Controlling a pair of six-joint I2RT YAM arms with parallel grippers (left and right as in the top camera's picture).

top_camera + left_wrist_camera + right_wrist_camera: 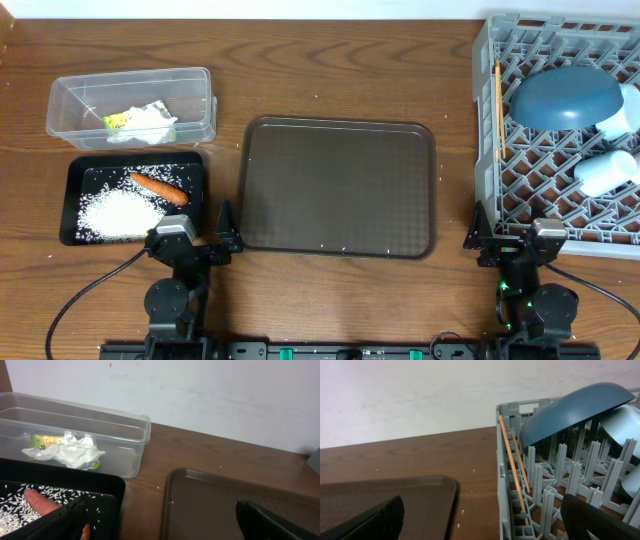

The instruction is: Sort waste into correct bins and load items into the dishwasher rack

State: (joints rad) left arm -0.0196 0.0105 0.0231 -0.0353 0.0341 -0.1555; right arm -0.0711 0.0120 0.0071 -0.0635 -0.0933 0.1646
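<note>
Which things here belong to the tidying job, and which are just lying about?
Part of the job: clear tub, wrapper, black tray, rice, carrot stick, grey rack, dark-blue bowl, chopsticks, white cup.
Just lying about: brown serving tray.

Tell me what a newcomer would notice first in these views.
Probably the big blue bowl leaning in the grey rack at far right, with chopsticks along the rack's left wall. Next, the white rice and orange carrot in the black tray at left, just in front of the clear tub. The wide brown tray fills the middle.
</note>
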